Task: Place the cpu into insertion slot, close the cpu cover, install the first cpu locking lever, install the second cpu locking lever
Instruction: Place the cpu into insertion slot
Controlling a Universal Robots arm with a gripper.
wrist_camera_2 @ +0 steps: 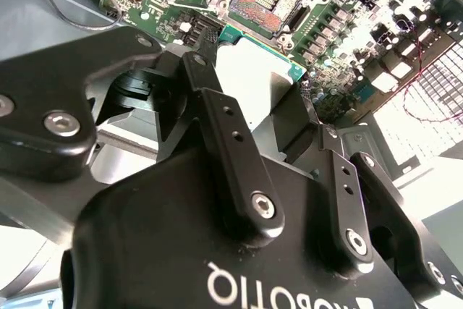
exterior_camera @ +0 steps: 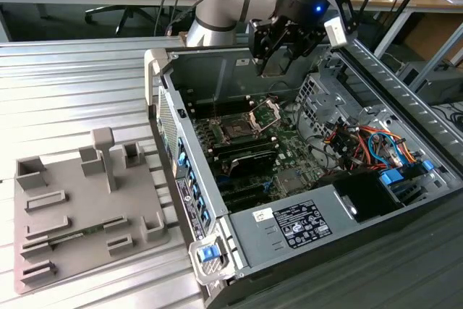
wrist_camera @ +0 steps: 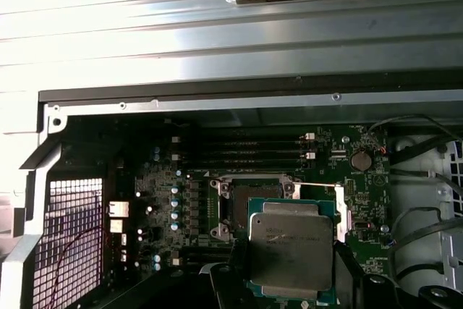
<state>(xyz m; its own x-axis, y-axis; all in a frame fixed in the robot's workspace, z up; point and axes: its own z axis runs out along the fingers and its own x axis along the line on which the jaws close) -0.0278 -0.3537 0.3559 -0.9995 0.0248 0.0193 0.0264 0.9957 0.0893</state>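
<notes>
The cpu (wrist_camera: 291, 245) is gripped in the claw (exterior_camera: 278, 61), which is closed narrowly upon its edges. The slot (exterior_camera: 237, 129) lies well below the claw, its cover (exterior_camera: 265, 111) raised. Placement is judged in hand; the cpu's edges must be squared with the slot.

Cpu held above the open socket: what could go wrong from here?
1. The pincer grips the cpu by its edges; a slip or tilt could land it skewed in the insertion slot and damage the contacts.
2. The cpu cover stands raised beside the slot; the pincer might catch it on the way down.
</notes>
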